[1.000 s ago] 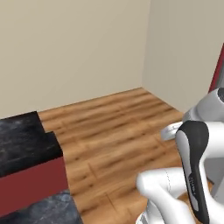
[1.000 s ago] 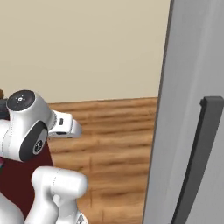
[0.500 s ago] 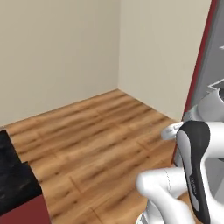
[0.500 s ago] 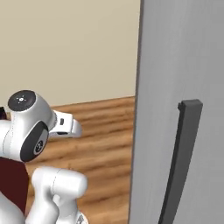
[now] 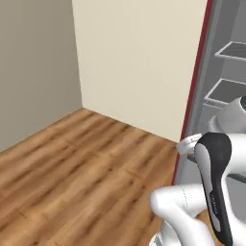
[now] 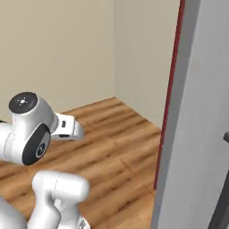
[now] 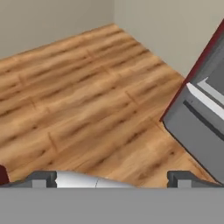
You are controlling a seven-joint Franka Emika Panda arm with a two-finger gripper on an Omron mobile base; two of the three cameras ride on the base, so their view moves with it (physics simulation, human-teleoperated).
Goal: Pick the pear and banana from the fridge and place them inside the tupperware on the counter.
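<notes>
The robot faces a bare corner of the room, with the wooden floor [image 5: 81, 163] stretching ahead and the fridge [image 5: 226, 96] standing open at the right edge of the left base view, its grey shelves [image 5: 229, 50] showing past a dark red edge. In the right base view the fridge door [image 6: 197, 134] fills the right side, seen from its outer face, with part of a dark handle [image 6: 223, 179] at the lower right corner. The arm is folded close over the base, judged a compact carrying posture suited to driving rather than reaching. The gripper [image 7: 113, 177] looks down at the floor, its two dark fingertips [image 7: 41, 178] set wide apart at the bottom of the hand view with nothing between them, so it is open and empty. The hand view also catches the fridge's lower grey front at its right edge. The pear and banana cannot be made out on the visible shelves, which look bare from here; the remaining fruit is presumably deeper inside. The task appears to be partway through, with the approach to the fridge under way.
</notes>
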